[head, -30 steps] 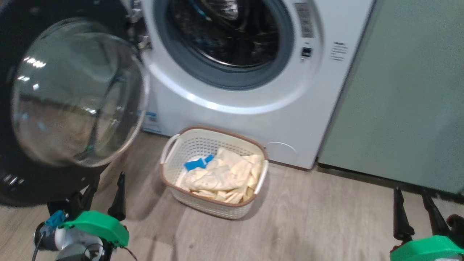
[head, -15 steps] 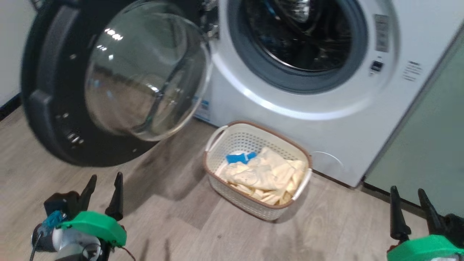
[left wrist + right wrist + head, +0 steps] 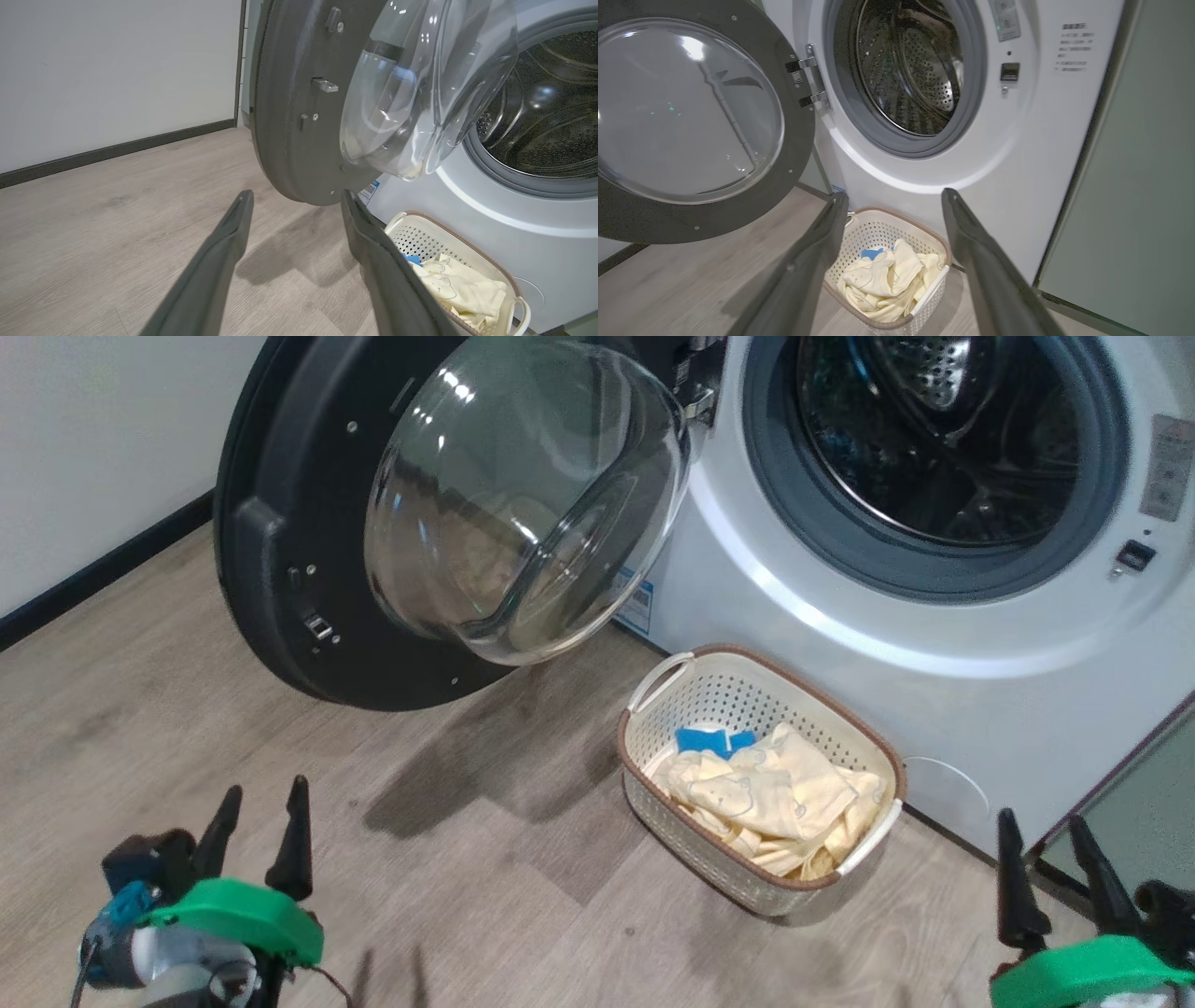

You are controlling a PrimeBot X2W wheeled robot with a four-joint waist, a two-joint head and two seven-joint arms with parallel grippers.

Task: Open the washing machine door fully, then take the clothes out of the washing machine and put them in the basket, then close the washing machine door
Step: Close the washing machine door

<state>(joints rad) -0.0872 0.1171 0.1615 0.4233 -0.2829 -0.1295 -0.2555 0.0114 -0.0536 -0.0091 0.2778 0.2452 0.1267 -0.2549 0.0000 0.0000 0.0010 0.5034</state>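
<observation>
A: In front of the washing machine (image 3: 840, 644)?
B: The basket (image 3: 644, 775) with clothes (image 3: 775, 793), just beside its lower edge. The door (image 3: 280, 569) stands wide on its left. Empty, the left hand (image 3: 265, 791) and right hand (image 3: 1041, 819) gape above open floor (image 3: 168, 709).

The head camera has swung to the robot's left. The washing machine door (image 3: 280, 569), washing machine (image 3: 794, 644) and basket (image 3: 695, 845) now sit further right in the head view. A pale wall (image 3: 103, 448) with dark skirting (image 3: 103, 571) appears at left.

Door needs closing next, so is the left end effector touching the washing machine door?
Apart. The head view shows bare floor between the left end effector and the washing machine door.
</observation>
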